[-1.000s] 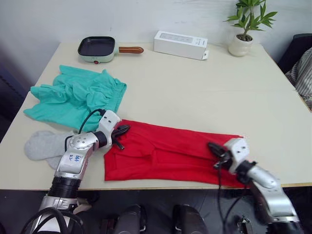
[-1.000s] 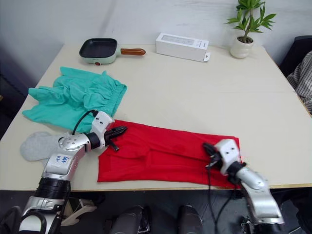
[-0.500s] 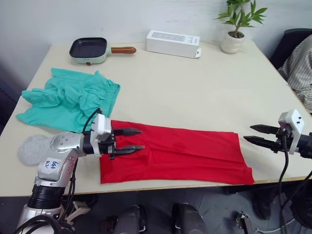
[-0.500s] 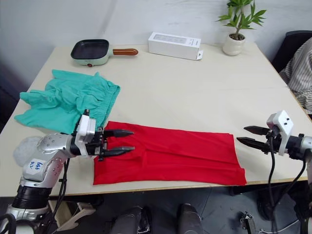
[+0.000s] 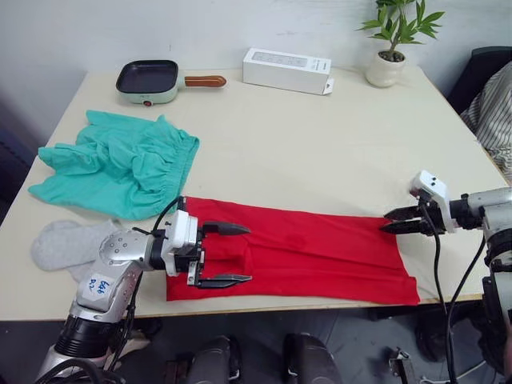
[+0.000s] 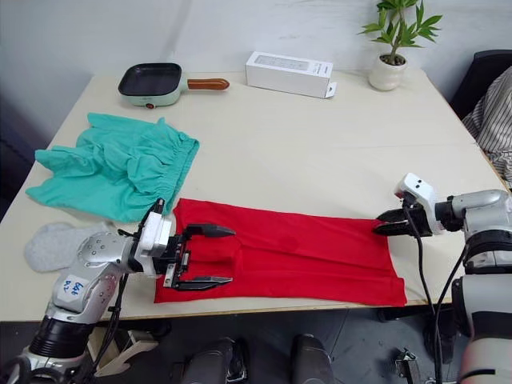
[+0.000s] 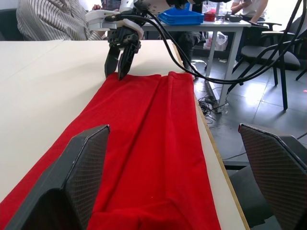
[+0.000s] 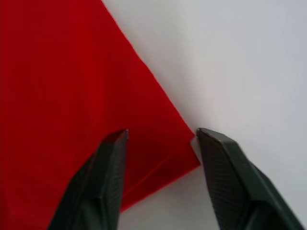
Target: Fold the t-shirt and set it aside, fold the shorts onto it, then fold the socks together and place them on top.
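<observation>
Two grippers bracketed the t-shirt point(image 5: 296, 256), a long band along the surface's near edge: left gripper point(image 5: 226, 254) wide apart, right gripper point(image 5: 389, 224) about half open at its far-right corner. Folding step; next, pinch both ends.

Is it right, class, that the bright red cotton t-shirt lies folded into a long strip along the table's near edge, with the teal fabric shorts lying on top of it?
Not quite. The bright red cotton t-shirt does lie as a long strip along the near edge, but the teal fabric shorts lie beside it on the bare table, not on top, as the left eye view shows.
</observation>
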`<state>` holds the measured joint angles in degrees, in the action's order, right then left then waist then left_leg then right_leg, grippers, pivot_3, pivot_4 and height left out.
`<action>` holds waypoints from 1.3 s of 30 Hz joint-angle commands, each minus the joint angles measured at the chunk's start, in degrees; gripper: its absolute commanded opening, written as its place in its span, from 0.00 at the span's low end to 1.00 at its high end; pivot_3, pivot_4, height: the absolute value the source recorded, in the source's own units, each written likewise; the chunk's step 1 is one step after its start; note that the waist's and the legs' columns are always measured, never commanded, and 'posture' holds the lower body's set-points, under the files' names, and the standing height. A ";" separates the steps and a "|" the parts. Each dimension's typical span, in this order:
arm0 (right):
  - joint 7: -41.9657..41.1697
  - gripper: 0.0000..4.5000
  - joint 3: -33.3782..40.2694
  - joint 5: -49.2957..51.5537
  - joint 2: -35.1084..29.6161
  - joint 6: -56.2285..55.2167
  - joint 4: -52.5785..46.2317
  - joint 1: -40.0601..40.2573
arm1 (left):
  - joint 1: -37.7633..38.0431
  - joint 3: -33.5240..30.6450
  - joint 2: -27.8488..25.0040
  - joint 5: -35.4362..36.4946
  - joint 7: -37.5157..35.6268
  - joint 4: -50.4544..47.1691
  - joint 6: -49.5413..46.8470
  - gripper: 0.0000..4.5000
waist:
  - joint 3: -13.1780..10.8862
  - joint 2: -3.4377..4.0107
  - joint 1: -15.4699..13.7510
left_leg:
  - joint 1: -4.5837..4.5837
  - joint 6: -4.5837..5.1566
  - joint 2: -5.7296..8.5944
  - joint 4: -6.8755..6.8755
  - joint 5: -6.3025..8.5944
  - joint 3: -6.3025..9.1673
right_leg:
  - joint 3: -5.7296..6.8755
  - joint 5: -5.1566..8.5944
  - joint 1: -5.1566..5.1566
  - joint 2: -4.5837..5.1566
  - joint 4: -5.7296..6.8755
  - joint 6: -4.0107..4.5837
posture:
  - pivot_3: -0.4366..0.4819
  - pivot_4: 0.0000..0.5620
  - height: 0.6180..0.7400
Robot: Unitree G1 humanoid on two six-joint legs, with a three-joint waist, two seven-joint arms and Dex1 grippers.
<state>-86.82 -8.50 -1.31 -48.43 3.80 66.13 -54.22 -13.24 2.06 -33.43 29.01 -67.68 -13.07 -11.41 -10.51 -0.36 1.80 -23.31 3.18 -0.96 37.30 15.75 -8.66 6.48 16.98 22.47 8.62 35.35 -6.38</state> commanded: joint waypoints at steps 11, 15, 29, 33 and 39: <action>28.41 0.01 1.33 -8.06 2.72 -11.43 6.49 -9.49 | -4.10 -3.42 3.20 -3.83 10.44 4.52 3.53 1.00 | -0.04 0.07 0.14 | 0.00 -0.27 0.03 0.02 0.11 -0.02 | -0.02 0.00 0.05 0.02 0.10 0.00 | 0.48 0.27 1.00; 38.91 0.01 1.10 -10.36 4.65 -14.71 8.55 -11.43 | -6.09 -3.51 3.75 -6.07 13.81 8.06 3.56 1.00 | -0.05 0.08 0.19 | -0.02 -0.31 0.03 -0.01 0.08 -0.02 | -0.01 0.00 0.10 -0.03 0.13 0.00 | 0.48 0.27 1.00; 28.26 0.58 13.21 0.29 -1.64 1.96 5.04 -10.07 | -18.77 -2.30 3.25 -9.39 14.10 24.59 1.27 1.00 | -0.09 0.14 -0.27 | -0.13 0.23 0.13 0.00 -0.24 -0.08 | 0.29 -0.06 0.03 -0.19 0.20 -0.12 | 0.48 0.27 1.00; 19.23 0.88 15.44 7.35 -6.63 31.05 -15.63 1.41 | -23.93 0.56 3.19 -13.56 12.00 33.49 3.34 1.00 | -0.08 0.13 -0.37 | -0.13 0.22 0.09 -0.03 -0.22 0.01 | 0.38 -0.07 0.00 -0.04 0.17 -0.14 | 0.48 0.27 1.00; 29.74 1.00 32.88 21.32 -1.95 74.26 -64.20 30.23 | -34.50 4.00 6.51 -20.25 11.04 51.32 10.26 1.00 | -0.07 0.16 -0.68 | -0.63 0.15 0.02 0.19 -0.19 0.28 | 0.42 -0.08 0.30 -0.03 0.18 -0.12 | 0.48 0.27 1.00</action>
<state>-60.04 19.39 16.99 -50.64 70.03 12.24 -25.44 -45.88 5.60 -27.15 10.50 -56.04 35.56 -4.15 -10.58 -0.20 1.12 -24.02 3.35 -0.94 37.57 15.56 -8.41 6.98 16.90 22.83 8.59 35.52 -6.49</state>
